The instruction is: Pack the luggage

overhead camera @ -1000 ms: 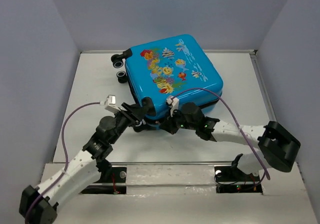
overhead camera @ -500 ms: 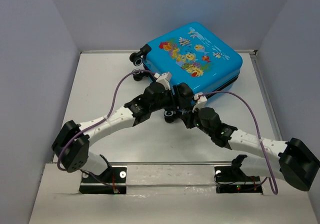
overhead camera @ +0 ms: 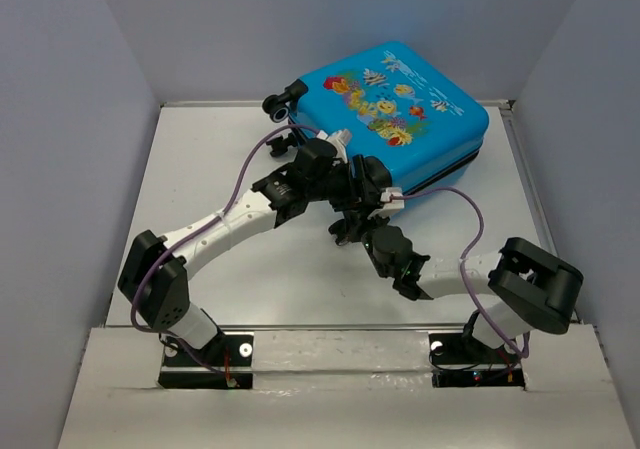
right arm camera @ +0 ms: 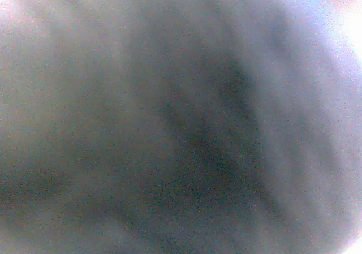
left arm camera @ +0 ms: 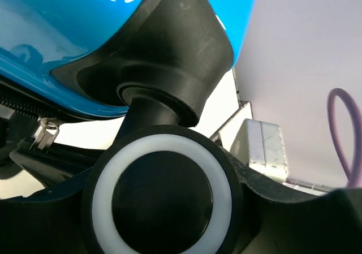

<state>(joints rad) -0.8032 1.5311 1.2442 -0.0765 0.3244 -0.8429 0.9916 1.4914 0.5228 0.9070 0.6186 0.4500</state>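
Overhead top view — left wrist against wheel (left arm camera: 164, 194)

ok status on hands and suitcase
Left hand at the white-ringed black wheel, grip unclear. Right hand beside it, view blurred. Bright-blue fish-print hard-shell suitcase looks shut.

Lab test cell: plain grey walls (overhead camera: 90, 69) enclose a white table (overhead camera: 190, 164).

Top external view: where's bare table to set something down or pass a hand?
Free: back-left table, between left wall and the luggage wheels; near-centre strip between left arm and right arm; right patch between luggage and right wall. Crowded: luggage's near-left corner, where left gripper and right gripper meet.
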